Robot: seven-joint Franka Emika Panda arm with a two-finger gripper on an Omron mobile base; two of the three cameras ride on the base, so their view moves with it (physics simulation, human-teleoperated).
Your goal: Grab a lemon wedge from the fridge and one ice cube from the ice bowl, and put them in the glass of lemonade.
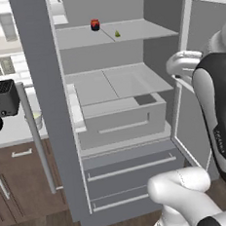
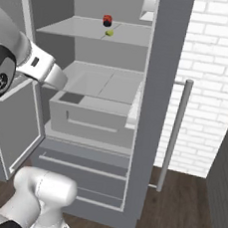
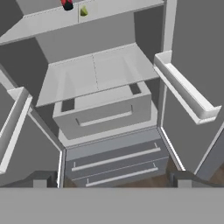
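Progress: early. Both doors of the tall grey fridge (image 1: pixel 44 92) stand open; nothing is picked yet. The small yellow-green lemon wedge (image 1: pixel 117 33) sits on the fridge's upper shelf, just beside a small red-and-black jar (image 1: pixel 95 24). Below that shelf a pale grey crisper drawer (image 1: pixel 123 119) is pushed in; no contents visible in it.

Gripper (image 3: pixel 111 181): jaws spread wide, empty, facing the fridge interior well below the wedge.

Left of the fridge, on the counter, the short whitish cup of pale lemonade (image 1: pixel 34 117) stands near a black toaster (image 1: pixel 2 97).

Remaining, by my judgement: wedge, ice cube, both deliveries.
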